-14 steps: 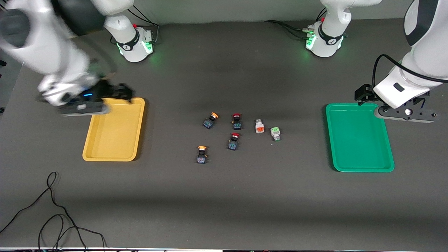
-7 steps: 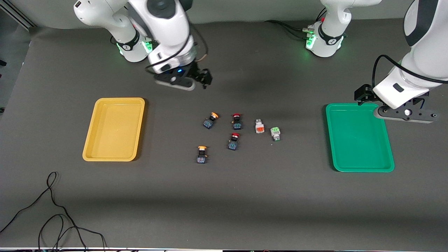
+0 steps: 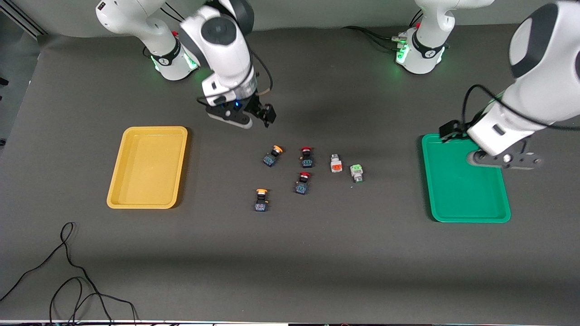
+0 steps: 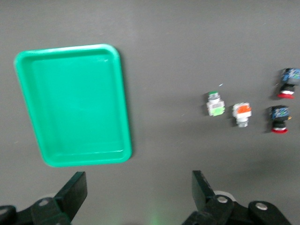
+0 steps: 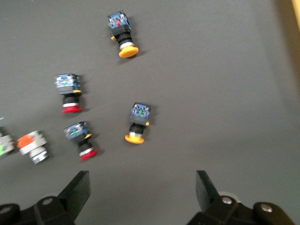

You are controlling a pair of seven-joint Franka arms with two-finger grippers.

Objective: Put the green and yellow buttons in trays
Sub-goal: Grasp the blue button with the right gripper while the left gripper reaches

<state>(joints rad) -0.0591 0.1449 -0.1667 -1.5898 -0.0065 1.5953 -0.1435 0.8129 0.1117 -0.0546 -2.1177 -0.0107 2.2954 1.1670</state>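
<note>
In the front view, the yellow tray (image 3: 147, 167) lies toward the right arm's end of the table and the green tray (image 3: 466, 199) toward the left arm's end. Between them lie two yellow buttons (image 3: 272, 155) (image 3: 261, 200), two red buttons (image 3: 306, 156) (image 3: 302, 183), an orange button (image 3: 335, 164) and the green button (image 3: 356, 172), none in a tray. The right gripper (image 3: 253, 118) hangs over bare table near the buttons. The left gripper (image 3: 505, 159) hangs over the green tray.

In the left wrist view, the left gripper (image 4: 138, 197) has its fingers wide apart and holds nothing.

In the right wrist view, the right gripper (image 5: 143, 194) is also spread wide and empty, short of the nearest yellow button (image 5: 137, 124)
</note>
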